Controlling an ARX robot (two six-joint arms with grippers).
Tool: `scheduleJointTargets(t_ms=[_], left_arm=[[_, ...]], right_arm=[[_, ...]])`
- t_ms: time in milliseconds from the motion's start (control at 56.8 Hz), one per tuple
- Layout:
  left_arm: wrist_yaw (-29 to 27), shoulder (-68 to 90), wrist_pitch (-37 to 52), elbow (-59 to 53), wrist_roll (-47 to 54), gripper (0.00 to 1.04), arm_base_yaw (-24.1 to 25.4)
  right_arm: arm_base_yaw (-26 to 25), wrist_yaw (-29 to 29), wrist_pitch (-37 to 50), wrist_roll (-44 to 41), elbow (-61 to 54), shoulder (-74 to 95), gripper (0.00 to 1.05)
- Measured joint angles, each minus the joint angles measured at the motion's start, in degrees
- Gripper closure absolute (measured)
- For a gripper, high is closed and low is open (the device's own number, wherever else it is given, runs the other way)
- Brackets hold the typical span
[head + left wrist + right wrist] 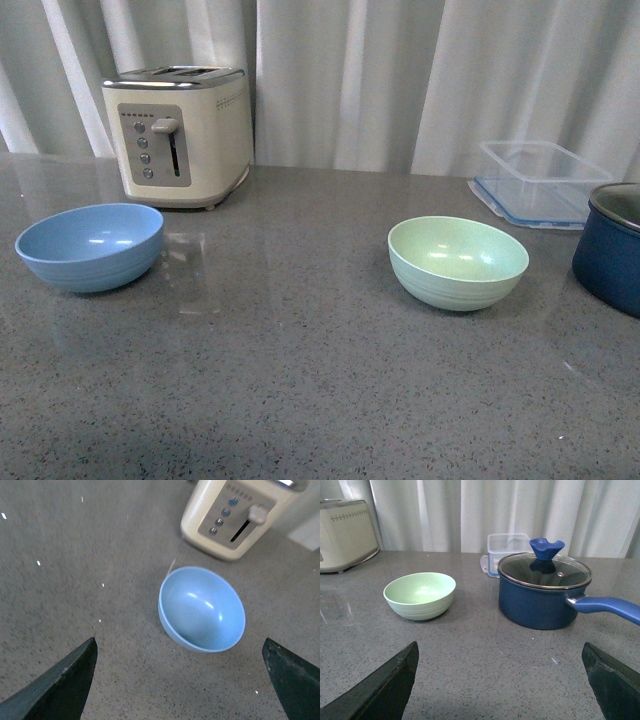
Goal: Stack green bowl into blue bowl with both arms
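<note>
The blue bowl [91, 245] stands upright and empty on the grey counter at the left. The green bowl [458, 261] stands upright and empty right of centre. Neither arm shows in the front view. My left gripper [180, 652] is open and empty, hovering above the counter, with the blue bowl [202, 608] just beyond its fingertips. My right gripper [500, 652] is open and empty, low over the counter. The green bowl [420, 595] lies ahead of it to one side, well apart.
A cream toaster [180, 133] stands behind the blue bowl. A dark blue pot [612, 246] with a glass lid [544, 570] and a long handle [610, 607] stands right of the green bowl. A clear plastic container [535, 183] stands behind it. White curtains hang at the back.
</note>
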Motion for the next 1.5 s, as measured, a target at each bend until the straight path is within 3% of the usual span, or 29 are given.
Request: scheduleJointTargets(t_ms=[317, 1039, 1268, 1373, 1496], left_arm=[[-1.6, 19.2, -7.9, 16.2, -5.2, 0.07, -2.4], [-2.2, 38.2, -8.1, 24.5, -7.0, 0.07, -4.7], [-2.5, 40.2, -8.2, 25.1, -7.8, 0.4, -5.2], [-2.4, 41.2, -8.4, 26.0, -8.0, 0.64, -5.3], [-2.6, 41.3, -8.7, 26.5, -8.0, 0.82, -5.4]], right_arm=[[0.0, 0.0, 0.0, 0.0, 0.0, 0.0, 0.1], [0.0, 0.0, 0.0, 0.0, 0.0, 0.0, 0.1], [0.0, 0.0, 0.0, 0.0, 0.0, 0.0, 0.1], [0.0, 0.0, 0.0, 0.0, 0.0, 0.0, 0.1], [0.0, 0.0, 0.0, 0.0, 0.0, 0.0, 0.1]])
